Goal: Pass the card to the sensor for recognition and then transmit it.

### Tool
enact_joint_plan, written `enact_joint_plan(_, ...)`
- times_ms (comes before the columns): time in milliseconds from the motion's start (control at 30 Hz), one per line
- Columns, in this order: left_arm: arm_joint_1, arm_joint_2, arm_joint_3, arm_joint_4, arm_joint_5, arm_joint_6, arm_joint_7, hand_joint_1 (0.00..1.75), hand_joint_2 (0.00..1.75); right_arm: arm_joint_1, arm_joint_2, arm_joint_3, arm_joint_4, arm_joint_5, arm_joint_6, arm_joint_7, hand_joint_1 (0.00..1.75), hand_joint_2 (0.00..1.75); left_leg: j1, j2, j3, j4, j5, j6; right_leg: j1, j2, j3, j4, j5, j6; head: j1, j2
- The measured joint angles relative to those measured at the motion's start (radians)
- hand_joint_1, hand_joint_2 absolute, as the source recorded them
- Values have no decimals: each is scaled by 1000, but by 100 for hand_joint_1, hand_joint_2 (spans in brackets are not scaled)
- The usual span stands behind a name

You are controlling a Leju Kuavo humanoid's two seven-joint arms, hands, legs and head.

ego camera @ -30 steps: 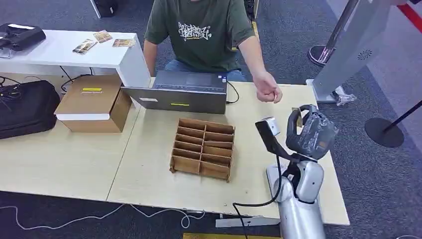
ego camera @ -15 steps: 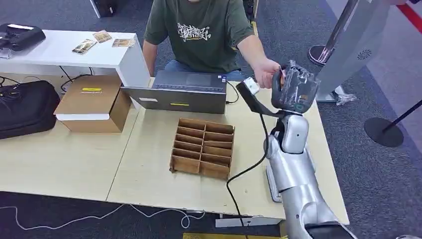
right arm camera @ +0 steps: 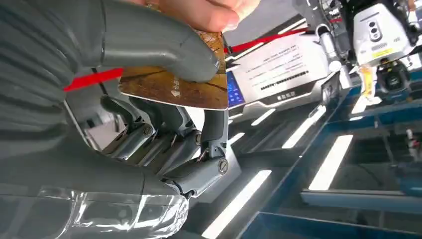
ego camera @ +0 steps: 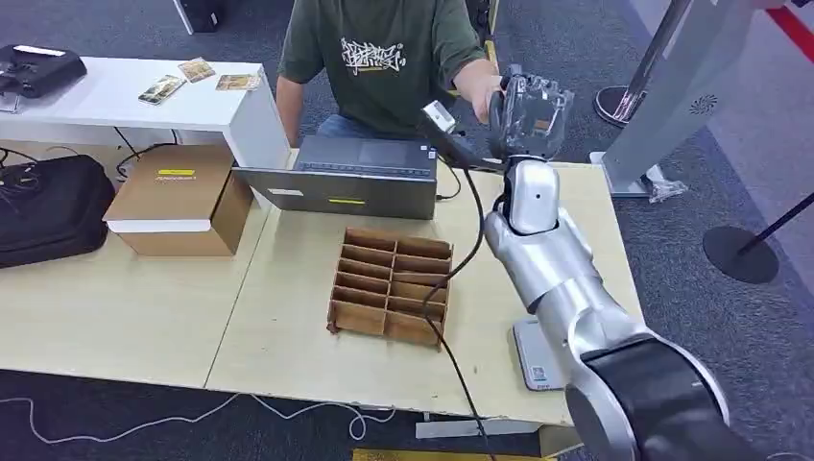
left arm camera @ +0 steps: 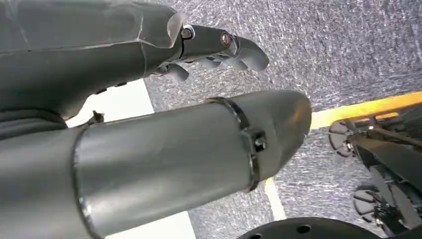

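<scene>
My right hand is raised high over the table's far edge, level with the seated person's hand. In the right wrist view a brown patterned card lies pinched between my thumb and the darker fingers under it. The person's fingertips also touch the card's upper edge. The flat grey sensor lies on the table near its front right corner, partly behind my forearm. My left hand hangs over grey carpet and holds nothing.
A cardboard divider tray sits mid-table, with a grey laptop behind it. A cardboard box and a black bag are at the left. A white side table carries more cards. A black cable trails from my right wrist.
My right arm has swung up and away from above the sensor to the table's far side, carrying the card to the person's hand, which has lifted to meet it.
</scene>
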Motion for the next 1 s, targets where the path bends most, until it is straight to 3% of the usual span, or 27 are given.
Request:
enact_joint_plan(233,-7,-1,0,-5,3,2,2,0,0,-44,2,72,91,-2,-2,6,175,175,0,-1,0,0,0,0,0,0,0,0,0,0,0,0)
enact_joint_plan(600,-10,-1,0,-8,-1,-1,7,0,0,-57,3,82,135,0,-4,-2,175,175,0,-1,0,0,0,0,0,-1,0,0,0,0,0,0)
enact_joint_plan(633,-10,-1,0,-8,-3,-1,8,0,0,-59,3,83,137,0,-3,-3,108,175,0,-1,0,0,0,0,0,-1,0,0,0,0,0,0)
enact_joint_plan(667,-10,-1,0,-8,-5,-1,9,0,0,-60,3,83,138,0,-3,-2,80,175,0,-1,0,0,0,0,0,-1,0,0,0,0,0,0)
enact_joint_plan(700,-11,-1,0,-8,-7,-1,13,0,0,-60,3,83,140,-2,0,-3,63,175,0,-1,0,0,0,0,0,-1,0,0,0,0,0,0)
enact_joint_plan(800,-13,-1,0,-8,-10,-1,18,0,0,-62,3,83,144,-2,8,-8,87,175,0,-1,0,0,0,0,0,0,0,0,0,0,0,0)
enact_joint_plan(833,-14,-1,0,-8,-11,-1,18,0,0,-63,3,83,146,-2,8,-9,108,175,0,-1,0,0,0,0,0,0,0,0,0,0,0,0)
enact_joint_plan(867,-15,0,0,-8,-12,-1,18,0,0,-63,3,83,147,0,8,-11,47,175,0,-1,0,0,0,0,0,0,0,0,0,0,0,0)
enact_joint_plan(900,-17,-1,0,-8,-12,-1,19,0,0,-63,3,83,148,0,8,-11,47,175,0,-1,0,0,0,0,0,0,0,0,0,0,0,0)
enact_joint_plan(933,-17,-1,0,-8,-15,-1,19,0,0,-63,3,83,149,0,8,-11,0,175,0,-1,0,0,0,0,0,0,0,0,0,0,0,0)
enact_joint_plan(1000,-19,-1,0,-8,-18,-1,19,0,0,-64,3,83,149,0,8,-8,0,175,0,-1,0,0,0,0,0,0,0,0,0,0,0,0)
